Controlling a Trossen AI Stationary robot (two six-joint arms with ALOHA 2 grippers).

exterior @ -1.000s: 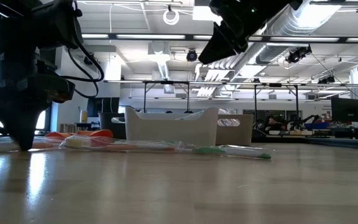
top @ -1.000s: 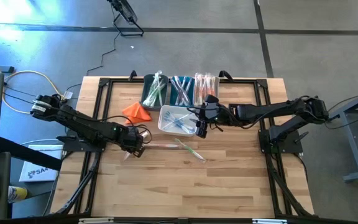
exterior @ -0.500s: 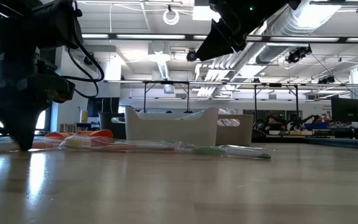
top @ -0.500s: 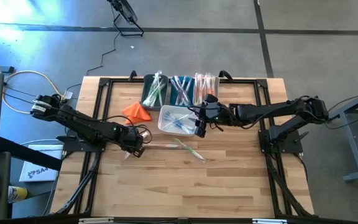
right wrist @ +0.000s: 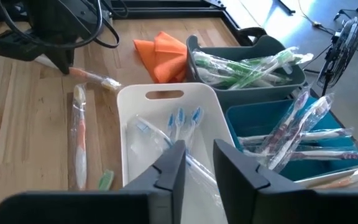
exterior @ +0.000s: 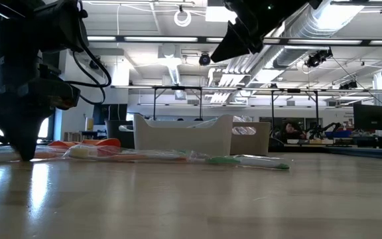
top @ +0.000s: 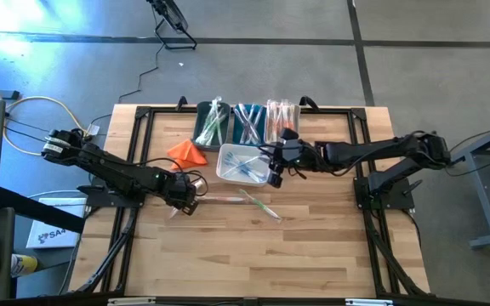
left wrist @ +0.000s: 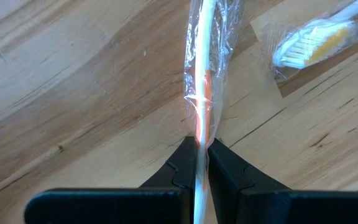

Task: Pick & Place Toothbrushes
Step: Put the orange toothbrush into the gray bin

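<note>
Your wooden table (top: 228, 255) carries both arms reaching inward from its sides. Your left arm stretches low from the left edge toward the middle, wrist pitched down so that the left gripper (top: 185, 201) stands tip-down on the boards; in the low view it (exterior: 24, 143) tapers to a point at the table surface. Its fingers (left wrist: 180, 171) are pinched together on a wrapped orange-handled toothbrush (left wrist: 202, 81), which lies flat on the wood and runs straight out from the jaws. Your right arm extends nearly level from the right edge, elbow raised, with the right gripper (top: 275, 172) held above the right end of the white bin (top: 228, 153); the low view shows it (exterior: 234, 43) well clear of the table. Its two fingers (right wrist: 169, 171) stand narrowly apart with nothing between them. The white bin holds a few blue-bristled toothbrushes (right wrist: 179, 121). Behind it sit three more bins: a dark one with green-handled toothbrushes (top: 213, 121), a blue one with purple toothbrushes (top: 247, 121), and one with orange and pink toothbrushes (top: 280, 117). An orange folded cloth (top: 185, 153) lies just left of the white bin. On the bare wood near the left gripper lie another wrapped orange toothbrush (right wrist: 79, 140) and a green toothbrush (top: 259, 204), angled toward the table's front.
</note>
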